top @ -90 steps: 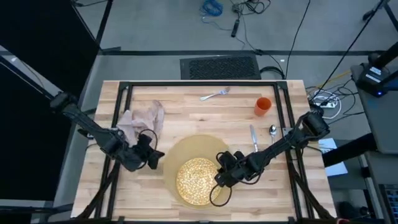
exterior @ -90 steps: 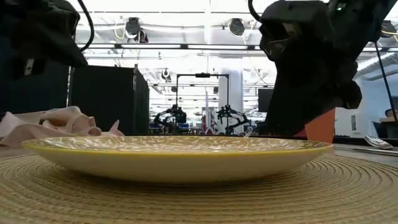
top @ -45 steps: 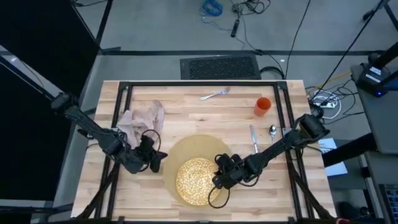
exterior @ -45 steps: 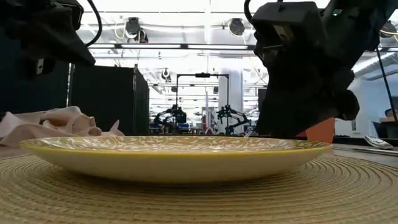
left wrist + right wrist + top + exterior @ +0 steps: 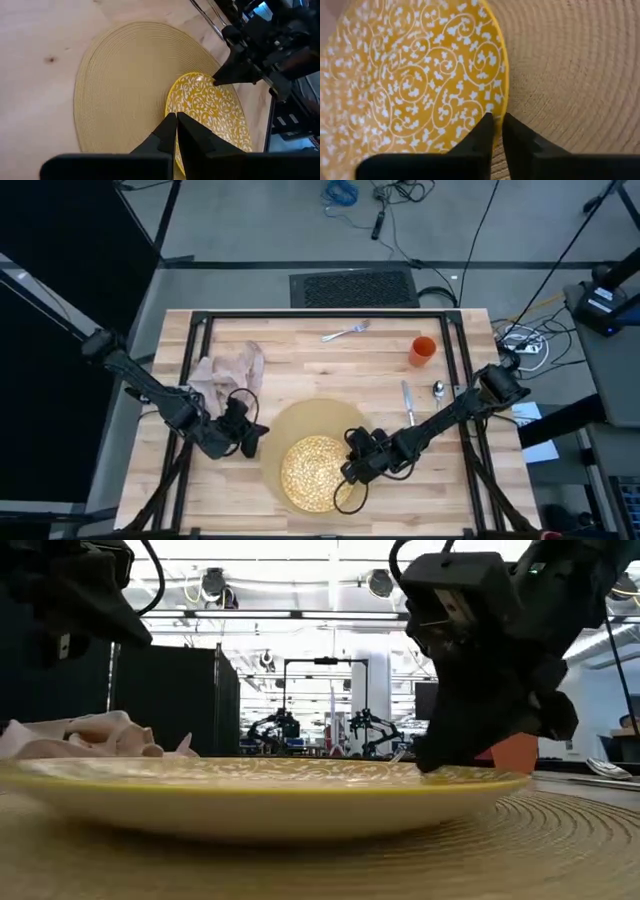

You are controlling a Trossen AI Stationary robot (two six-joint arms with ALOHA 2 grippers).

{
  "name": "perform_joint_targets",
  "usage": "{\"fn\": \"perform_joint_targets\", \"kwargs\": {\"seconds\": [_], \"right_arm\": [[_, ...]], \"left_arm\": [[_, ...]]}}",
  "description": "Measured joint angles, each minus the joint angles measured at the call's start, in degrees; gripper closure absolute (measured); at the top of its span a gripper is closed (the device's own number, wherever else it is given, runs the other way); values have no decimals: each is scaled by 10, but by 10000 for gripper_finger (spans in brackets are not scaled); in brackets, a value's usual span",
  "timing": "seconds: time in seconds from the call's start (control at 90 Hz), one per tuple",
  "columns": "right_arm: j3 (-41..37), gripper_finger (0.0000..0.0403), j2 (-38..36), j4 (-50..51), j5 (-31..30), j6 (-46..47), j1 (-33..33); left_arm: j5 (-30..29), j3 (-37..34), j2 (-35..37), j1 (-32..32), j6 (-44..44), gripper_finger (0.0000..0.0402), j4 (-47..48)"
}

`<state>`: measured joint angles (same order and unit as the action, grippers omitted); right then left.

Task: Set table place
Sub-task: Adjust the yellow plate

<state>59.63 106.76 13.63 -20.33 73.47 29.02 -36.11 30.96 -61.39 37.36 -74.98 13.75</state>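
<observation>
The right end effector [image 5: 349, 469] is set at the right-hand rim of the yellow plate [image 5: 311, 473], and in the right wrist view its two fingers are seen nearly closed, with the plate's rim [image 5: 505, 95] lying just at the narrow gap between them; whether the rim is actually pinched cannot be told. In the low view the end effector [image 5: 440, 762] is seen resting right at the plate's edge. The left end effector [image 5: 257, 435] is held at the left margin of the round tan placemat [image 5: 300, 420], its fingers [image 5: 167, 132] drawn close together with nothing between them.

The plate lies on the near part of the placemat, off its centre, on the wooden worktop [image 5: 300, 360]. It is judged to be stiff, glazed and fairly heavy, slippery at the lip and liable to chip; a hold is best taken across the rim, or the plate slid flat over the woven mat.

Farther out, a crumpled beige napkin [image 5: 230, 370] is seen at the left, a fork [image 5: 346, 332] near the far edge, an orange cup [image 5: 422, 351] to the right, and a knife [image 5: 407, 402] and spoon [image 5: 438, 389] beside the mat. The napkin is soft; the cutlery is thin and lies flat.
</observation>
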Motion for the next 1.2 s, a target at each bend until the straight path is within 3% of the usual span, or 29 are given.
{"fn": "perform_joint_targets", "kwargs": {"seconds": [1.011, 1.2], "right_arm": [[-2, 402, -50, 46, 12, 23, 19], [-2, 375, -50, 46, 33, 23, 19]], "left_arm": [[4, 1, 0, 0, 19, 402, 0], [4, 1, 0, 0, 19, 402, -6]]}}
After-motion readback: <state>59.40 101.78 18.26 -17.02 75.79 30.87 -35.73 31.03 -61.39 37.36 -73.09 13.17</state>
